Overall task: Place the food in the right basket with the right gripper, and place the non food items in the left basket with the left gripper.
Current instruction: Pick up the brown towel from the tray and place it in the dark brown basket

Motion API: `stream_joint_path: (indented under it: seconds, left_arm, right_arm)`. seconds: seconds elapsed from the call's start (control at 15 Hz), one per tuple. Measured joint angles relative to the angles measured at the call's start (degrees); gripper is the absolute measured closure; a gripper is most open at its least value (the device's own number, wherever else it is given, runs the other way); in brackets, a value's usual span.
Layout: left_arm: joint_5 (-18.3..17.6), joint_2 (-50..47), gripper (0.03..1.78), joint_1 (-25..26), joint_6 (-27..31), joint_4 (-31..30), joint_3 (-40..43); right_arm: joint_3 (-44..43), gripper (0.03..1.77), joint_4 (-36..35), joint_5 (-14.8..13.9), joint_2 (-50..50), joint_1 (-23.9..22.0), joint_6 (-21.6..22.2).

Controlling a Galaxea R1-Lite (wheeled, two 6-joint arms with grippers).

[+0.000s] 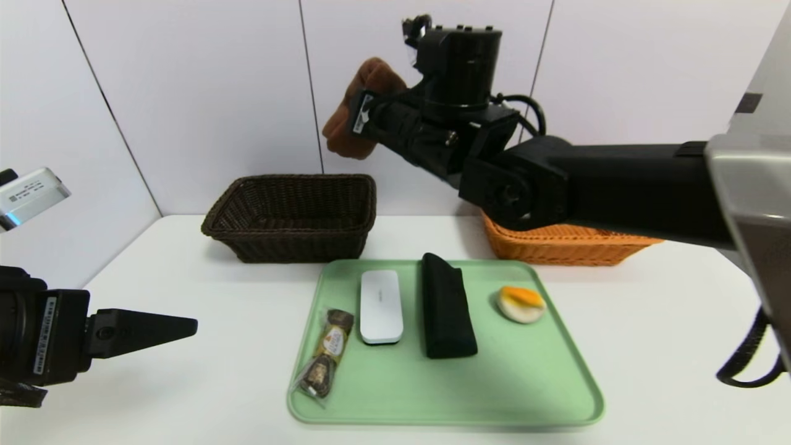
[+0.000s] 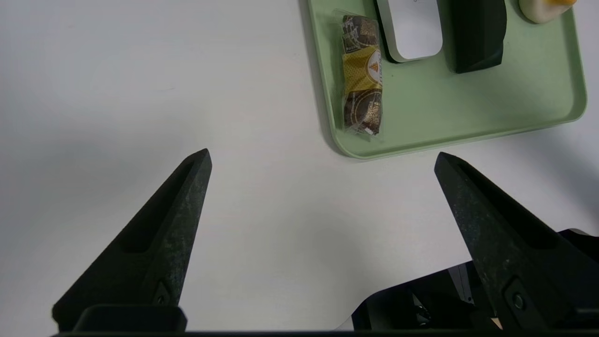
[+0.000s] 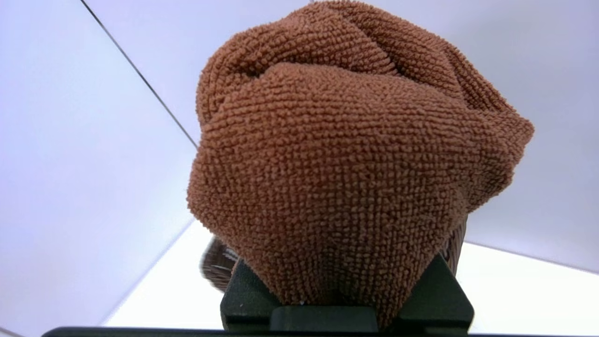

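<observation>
My right gripper (image 1: 364,117) is raised high above the table, shut on the thick brown towel (image 1: 361,105), which fills the right wrist view as a brown towel (image 3: 346,154) bulging out of the jaws. It hangs over the far right part of the dark brown left basket (image 1: 290,216). The orange right basket (image 1: 562,247) sits behind my right arm. On the green tray (image 1: 525,383) lie the wrapped sweets (image 1: 324,358), the white slab (image 1: 381,306), the black cloth roll (image 1: 446,306) and the orange-topped bun (image 1: 521,303). My left gripper (image 2: 323,159) is open over bare table, left of the tray.
The white table (image 1: 185,278) meets white wall panels close behind the baskets. My right forearm (image 1: 618,185) stretches across the space above the orange basket. The table's near edge shows by my left gripper in the left wrist view.
</observation>
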Motion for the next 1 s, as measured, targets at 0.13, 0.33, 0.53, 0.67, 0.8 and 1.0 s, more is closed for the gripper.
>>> stream_joint_path:
  seconds: [0.13, 0.33, 0.53, 0.67, 0.8, 1.0]
  left_arm:
    - [0.04, -0.26, 0.12, 0.00, -0.02, 0.00, 0.63]
    - [0.04, -0.91, 0.12, 0.06, 0.01, -2.21, 2.05]
    - [0.02, -1.50, 0.12, 0.06, 0.12, -3.15, 3.25]
    - [-0.02, -1.68, 0.12, 0.05, 0.11, -3.17, 3.47]
    - [-0.02, -1.79, 0.12, 0.06, 0.12, -3.17, 3.58]
    - [-0.05, -1.79, 0.12, 0.06, 0.22, -3.17, 3.64]
  right_arm:
    - [-0.06, 1.40, -5.13, 0.13, 3.78, 0.00, -1.87]
    - [-0.22, 1.40, -14.03, 0.30, 9.55, 0.52, -4.13]
    - [-0.30, 1.40, -18.22, 0.35, 13.95, 0.69, -5.58]
    - [-0.33, 1.40, -18.38, 0.52, 15.43, 0.77, -5.92]
    - [-0.44, 1.40, -18.44, 0.94, 16.46, 0.74, -5.97]
    - [-0.52, 1.40, -18.31, 0.99, 17.44, 0.63, -6.03]
